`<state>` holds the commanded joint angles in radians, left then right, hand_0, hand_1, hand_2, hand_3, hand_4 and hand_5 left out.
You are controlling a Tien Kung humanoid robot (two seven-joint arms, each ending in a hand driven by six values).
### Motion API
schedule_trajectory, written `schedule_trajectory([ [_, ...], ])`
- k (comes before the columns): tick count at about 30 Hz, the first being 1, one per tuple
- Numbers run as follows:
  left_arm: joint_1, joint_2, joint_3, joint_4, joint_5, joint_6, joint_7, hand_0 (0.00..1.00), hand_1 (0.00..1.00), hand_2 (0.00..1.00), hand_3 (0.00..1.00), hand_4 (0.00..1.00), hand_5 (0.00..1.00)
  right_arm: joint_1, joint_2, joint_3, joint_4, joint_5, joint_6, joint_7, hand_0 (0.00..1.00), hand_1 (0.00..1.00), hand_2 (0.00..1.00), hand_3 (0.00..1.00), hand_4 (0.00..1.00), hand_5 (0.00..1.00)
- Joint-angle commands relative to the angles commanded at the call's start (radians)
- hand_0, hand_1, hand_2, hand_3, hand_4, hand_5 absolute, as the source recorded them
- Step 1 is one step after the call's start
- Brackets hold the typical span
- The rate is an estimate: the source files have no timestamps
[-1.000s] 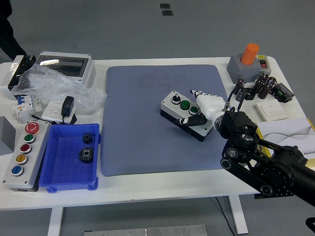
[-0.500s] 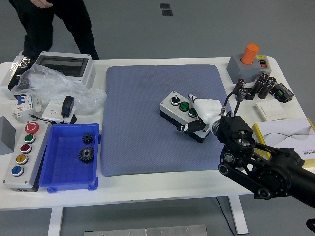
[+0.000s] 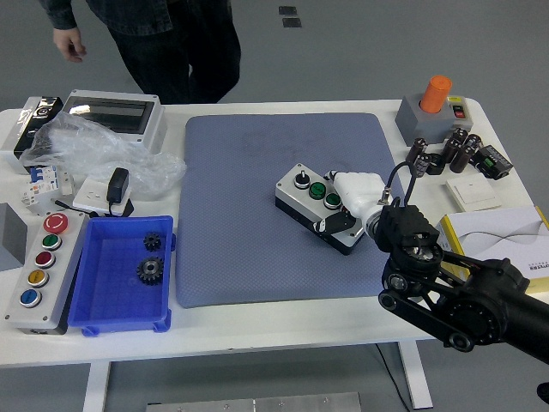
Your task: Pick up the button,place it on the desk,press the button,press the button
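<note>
The button box (image 3: 307, 197), grey on a black base with a black knob and two green buttons, lies slanted on the blue-grey mat (image 3: 249, 215) right of its middle. My right hand (image 3: 347, 204) comes in from the lower right. Its white fingers (image 3: 358, 187) lie over the box's right end and the dark thumb presses its front side, so it grips the box. The right end of the box is partly hidden under the hand. The left arm is out of view.
A blue bin (image 3: 120, 276) with gears and a panel of coloured buttons (image 3: 39, 268) stand at the left front. A plastic bag (image 3: 99, 154) and grey enclosure (image 3: 116, 116) lie behind. An orange-capped box (image 3: 433, 107), capacitors (image 3: 446, 153) and a booklet (image 3: 497, 227) are at the right. A person (image 3: 171, 43) stands at the far side.
My right hand has closed further over the box's right end and shifted it slightly left on the mat. The person has walked in along the far edge from the left.
</note>
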<state>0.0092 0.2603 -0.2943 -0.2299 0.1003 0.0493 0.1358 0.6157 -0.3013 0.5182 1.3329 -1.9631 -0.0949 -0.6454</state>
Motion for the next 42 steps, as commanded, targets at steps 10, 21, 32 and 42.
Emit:
schedule_trajectory([
  [10,0.002,-0.001,0.002,0.001,0.000,0.005,-0.002,0.694,0.730,0.669,0.689,0.711,0.413,0.076,-0.093,-0.113,0.073,-0.002,-0.104,0.135,0.249,0.449,0.444,0.398,0.608,0.096],
  [21,0.003,-0.002,0.003,0.001,0.001,0.010,-0.007,0.694,0.731,0.670,0.690,0.714,0.422,0.201,-0.180,-0.282,0.108,0.001,-0.201,0.364,0.366,0.509,0.462,0.375,0.588,0.085],
  [32,0.005,-0.005,0.011,0.003,-0.003,0.014,-0.010,0.695,0.732,0.670,0.693,0.718,0.432,0.225,-0.189,-0.311,0.079,0.000,-0.252,0.450,0.491,0.572,0.520,0.379,0.570,0.073],
  [42,0.002,-0.002,0.013,0.002,0.000,0.017,-0.011,0.696,0.732,0.671,0.695,0.718,0.438,0.252,-0.187,-0.359,0.046,-0.018,-0.260,0.483,0.516,0.594,0.541,0.387,0.551,0.052],
])
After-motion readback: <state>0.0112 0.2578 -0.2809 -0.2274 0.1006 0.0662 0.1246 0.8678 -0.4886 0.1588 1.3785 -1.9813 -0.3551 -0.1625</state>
